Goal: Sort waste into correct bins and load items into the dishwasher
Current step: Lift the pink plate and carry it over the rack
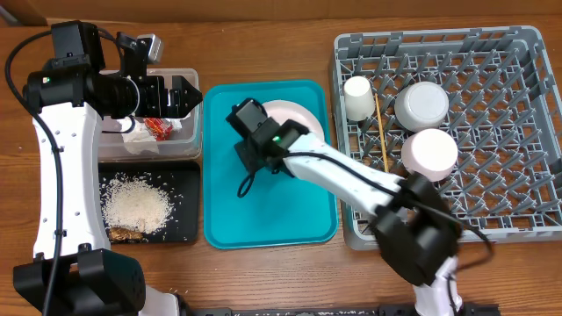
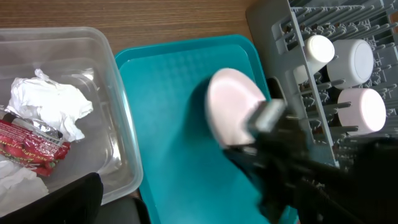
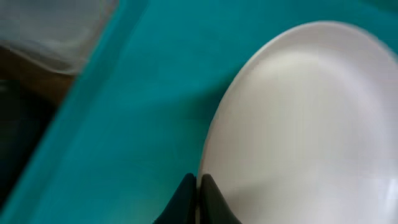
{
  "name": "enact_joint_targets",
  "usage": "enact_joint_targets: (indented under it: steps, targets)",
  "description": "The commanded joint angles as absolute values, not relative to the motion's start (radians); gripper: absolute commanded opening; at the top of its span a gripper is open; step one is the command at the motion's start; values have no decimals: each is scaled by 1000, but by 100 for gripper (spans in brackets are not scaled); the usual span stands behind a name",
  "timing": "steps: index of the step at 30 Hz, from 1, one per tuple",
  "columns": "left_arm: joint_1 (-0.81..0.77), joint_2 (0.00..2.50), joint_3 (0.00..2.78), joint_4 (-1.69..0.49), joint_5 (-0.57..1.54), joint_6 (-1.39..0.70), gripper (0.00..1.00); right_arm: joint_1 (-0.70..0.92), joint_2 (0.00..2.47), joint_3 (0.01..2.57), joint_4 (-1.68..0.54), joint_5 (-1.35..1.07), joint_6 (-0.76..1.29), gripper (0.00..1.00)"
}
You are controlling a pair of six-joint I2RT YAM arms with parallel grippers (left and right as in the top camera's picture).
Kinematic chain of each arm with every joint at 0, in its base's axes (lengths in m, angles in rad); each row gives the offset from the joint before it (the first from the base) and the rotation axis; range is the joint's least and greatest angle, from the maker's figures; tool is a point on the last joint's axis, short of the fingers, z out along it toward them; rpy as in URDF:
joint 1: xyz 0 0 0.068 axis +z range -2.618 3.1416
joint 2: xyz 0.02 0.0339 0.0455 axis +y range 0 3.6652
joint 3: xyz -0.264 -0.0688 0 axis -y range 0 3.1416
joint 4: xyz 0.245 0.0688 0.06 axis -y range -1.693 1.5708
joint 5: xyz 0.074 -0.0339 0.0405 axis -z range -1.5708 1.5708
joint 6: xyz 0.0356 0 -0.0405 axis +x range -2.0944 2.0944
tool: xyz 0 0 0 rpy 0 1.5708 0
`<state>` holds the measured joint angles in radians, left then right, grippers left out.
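Right gripper (image 3: 196, 190): fingertips pressed together on the rim of the pale pink plate (image 1: 299, 114), pinching it at about its 8 o'clock edge. Plate sits at the 12 o'clock end of the teal serving tray (image 1: 263, 219).

Left gripper (image 1: 191, 95): jaws spread wide, holding nothing, above the clear tub (image 2: 118, 124) at the tray's 10 o'clock. Tub holds a crumpled napkin (image 2: 50, 102) and a red wrapper (image 2: 31, 146).

Grey dish rack (image 1: 527, 53), 3 o'clock of the tray: white cup (image 1: 357, 96), chopsticks (image 1: 382, 132), white bowl (image 1: 421, 105), pinkish bowl (image 1: 430, 154).

Black tray (image 1: 189, 175), 8 o'clock: rice (image 1: 136, 206).
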<state>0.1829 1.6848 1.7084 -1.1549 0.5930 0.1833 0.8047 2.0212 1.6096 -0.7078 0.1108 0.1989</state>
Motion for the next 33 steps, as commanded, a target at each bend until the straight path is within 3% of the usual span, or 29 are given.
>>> enact_joint_targets:
  steps: [1, 9, 21, 28, 33]
  targets:
    - [176, 1677, 1735, -1155, 591, 176, 100, 786, 1835, 1613, -747, 49, 216, 4]
    - [176, 1677, 1735, -1155, 591, 176, 100, 626, 1541, 1613, -868, -234, 216, 4]
    - [176, 1677, 1735, -1155, 591, 176, 100, 93, 1433, 1589, -1104, -833, 96, 4]
    - [176, 1677, 1735, -1155, 591, 176, 100, -73, 1436, 1502, -1108, -860, 77, 4]
    - [176, 1677, 1735, -1155, 591, 176, 100, -93, 1437, 1419, -1050, -947, 78, 4]
